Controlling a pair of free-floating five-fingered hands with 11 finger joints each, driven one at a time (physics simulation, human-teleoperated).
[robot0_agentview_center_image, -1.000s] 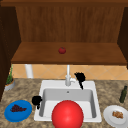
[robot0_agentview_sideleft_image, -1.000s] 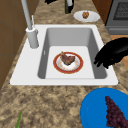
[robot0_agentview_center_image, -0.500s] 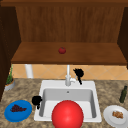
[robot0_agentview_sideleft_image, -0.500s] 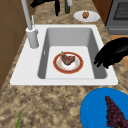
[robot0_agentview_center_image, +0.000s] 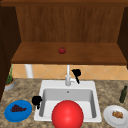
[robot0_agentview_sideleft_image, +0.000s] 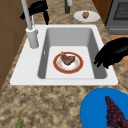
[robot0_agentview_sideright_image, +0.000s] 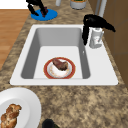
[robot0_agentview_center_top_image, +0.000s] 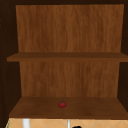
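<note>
A red-rimmed plate (robot0_agentview_sideleft_image: 79, 63) with a piece of meat (robot0_agentview_sideleft_image: 67, 59) lies on the floor of the white sink (robot0_agentview_sideleft_image: 62, 81); the plate (robot0_agentview_sideright_image: 46, 70) and meat (robot0_agentview_sideright_image: 60, 64) also appear from the right. In the front view a red round shape (robot0_agentview_center_image: 67, 115) covers the sink's front. My left hand (robot0_agentview_center_image: 37, 100) hovers over the sink's left rim beside the blue plate, fingers drooping and holding nothing; it is the near hand (robot0_agentview_sideleft_image: 112, 51) in the left side view. My right hand (robot0_agentview_center_image: 76, 73) hangs just right of the faucet (robot0_agentview_center_image: 67, 75), arched over the faucet base (robot0_agentview_sideright_image: 96, 37), fingers (robot0_agentview_sideright_image: 85, 37) pointing down.
A blue plate (robot0_agentview_center_image: 7, 115) with dark grapes sits left of the sink. On the right are a white plate (robot0_agentview_center_image: 110, 117) with bread and a dark bottle (robot0_agentview_center_image: 123, 94). A small red fruit (robot0_agentview_center_top_image: 62, 104) rests on the lower shelf. A potted plant (robot0_agentview_center_image: 9, 82) stands at far left.
</note>
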